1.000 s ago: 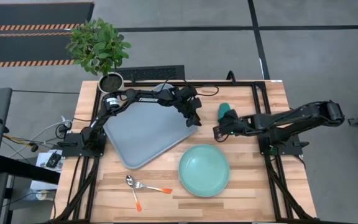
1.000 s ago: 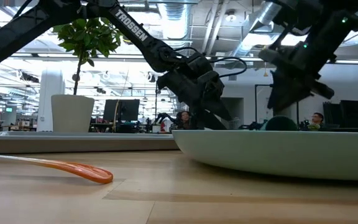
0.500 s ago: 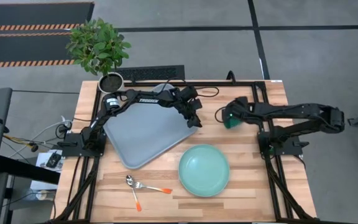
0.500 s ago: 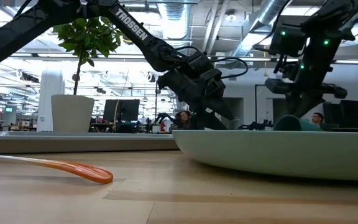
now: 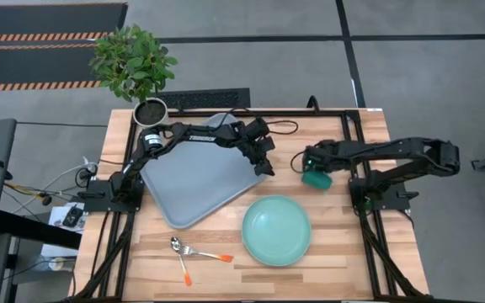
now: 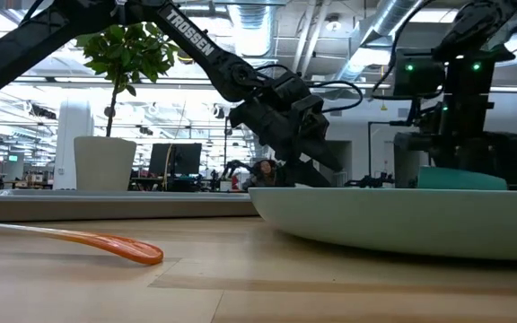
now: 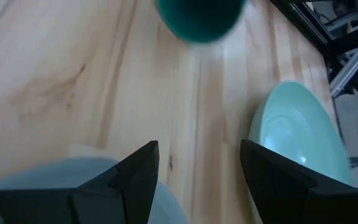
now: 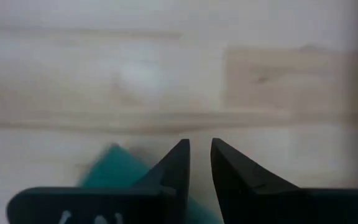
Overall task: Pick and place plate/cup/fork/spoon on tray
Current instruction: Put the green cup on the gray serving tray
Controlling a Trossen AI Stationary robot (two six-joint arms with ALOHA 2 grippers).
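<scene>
The dark teal cup (image 5: 315, 178) lies on its side on the wood between the tray's right corner and the right arm's base. It also shows in the low view (image 6: 460, 178) and the left wrist view (image 7: 199, 17). My right gripper (image 5: 308, 160) is just on its far side, fingers pointing down with only a slit between them (image 8: 200, 155). The cup (image 8: 114, 171) lies beside one finger. My left gripper (image 5: 265, 164) hovers open over the grey-blue tray's (image 5: 196, 181) right corner. The mint-green plate (image 5: 276, 230) lies on the table, near and right of the tray. My right gripper has the table and part of the cup showing in the slit between its fingers. The cup's edge (image 8: 120, 163) lies against the outer side of one finger, but I cannot tell whether they touch.
A spoon (image 5: 178, 252) and a fork (image 5: 213, 255) with orange handles lie near the front edge, left of the plate. A potted plant (image 5: 150, 111) stands at the far left corner. Bare wood lies between the tray, the plate and the cup.
My right gripper has come down, a little to the right and over the cup, turning its fingers downward. The cup has shifted toward the table's near edge and now shows whole beside the gripper.
</scene>
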